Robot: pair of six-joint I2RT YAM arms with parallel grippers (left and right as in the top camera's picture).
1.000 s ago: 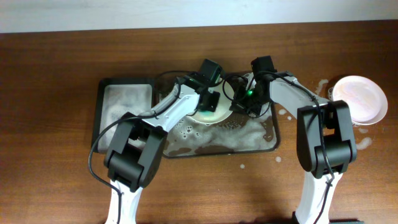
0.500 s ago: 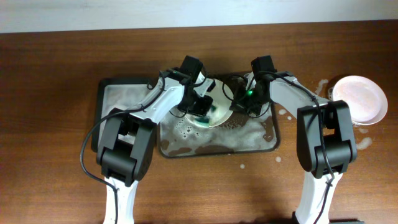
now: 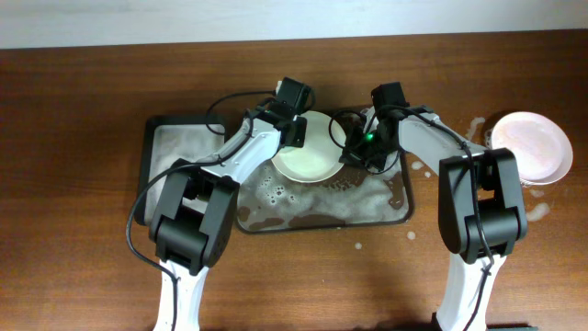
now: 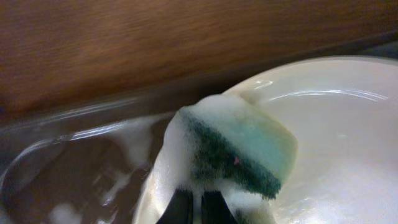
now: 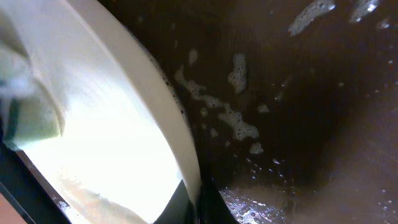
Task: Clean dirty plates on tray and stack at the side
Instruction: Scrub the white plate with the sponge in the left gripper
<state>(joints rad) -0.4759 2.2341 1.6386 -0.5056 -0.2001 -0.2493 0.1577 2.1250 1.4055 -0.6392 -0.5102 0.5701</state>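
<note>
Fingers of the left gripper pinch a foam-soaked green sponge against the far-left rim of a white plate, seen close up from the left wrist. A second ago the same sponge was working the plate's middle. Half a second ago it had swung to the left side of the bowl, and now it sits at the upper-left edge, leaving the plate face bare and pale in the overhead view. That suggests the scrub of this plate is close to finished, with only the rim left before it can go to the side.

The left arm reaches in from the lower left and bends across the foamy tray, its wrist turned so the left gripper points down onto the plate's edge. The right gripper has not moved and steadies the plate from its right side. In the blurred right wrist view its jaws appear clamped on the plate rim, which seems tipped up off the wet tray. Another plate rests on the table at far right, well apart from the tray.
</note>
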